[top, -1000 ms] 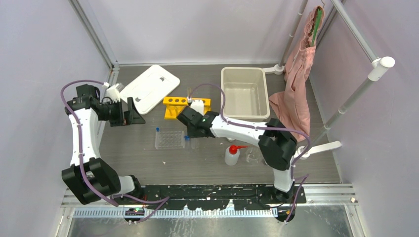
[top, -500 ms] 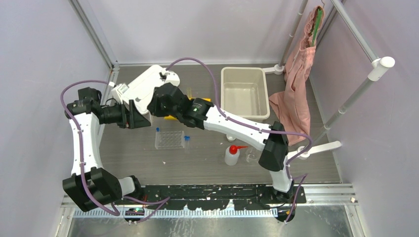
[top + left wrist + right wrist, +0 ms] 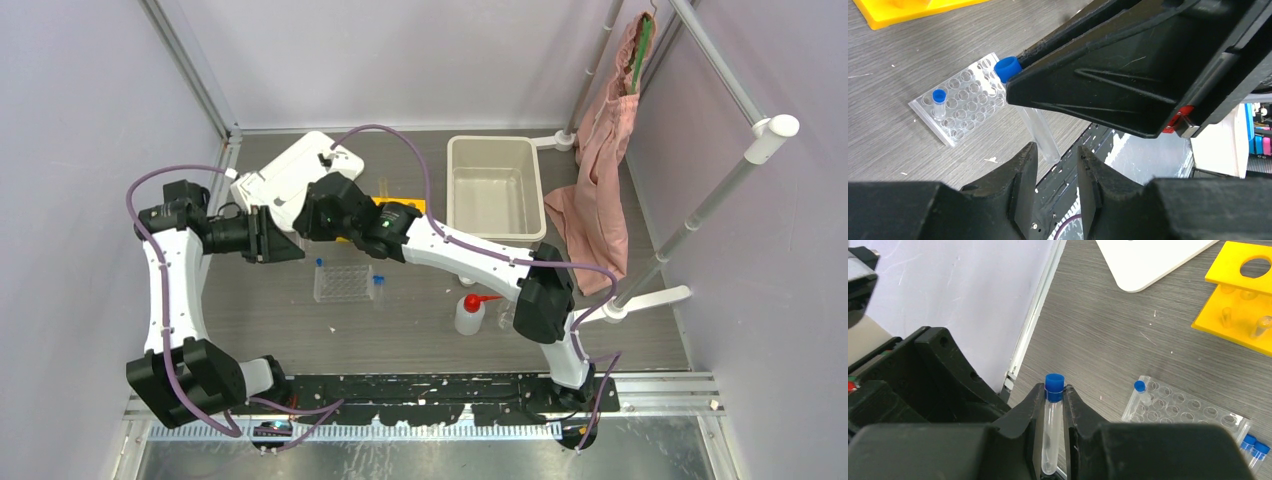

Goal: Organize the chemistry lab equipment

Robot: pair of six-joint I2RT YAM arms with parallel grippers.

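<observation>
The right gripper (image 3: 1053, 390) is clamped on a clear glass tube (image 3: 1050, 435) just under its blue cap (image 3: 1054, 382). In the right wrist view the tube's long axis runs along the gap between the fingers, with the capped end pointing out past the fingertips. In the left wrist view the same tube slants from the cap at the upper left down to its rounded closed end at the lower right. That end sits between the fingers of the left gripper (image 3: 1056, 150). The left jaws stand apart, with a gap showing on each side of the glass.

In the top view the two grippers meet above the table's left side, near the white lid (image 3: 290, 165). Below them the clear tray (image 3: 963, 102) lies flat with one small blue-capped vial (image 3: 939, 98) upright in a corner well. Two more vials (image 3: 1254, 446) lie just beside the tray. The yellow rack (image 3: 1243, 295) stands farther back.
</observation>
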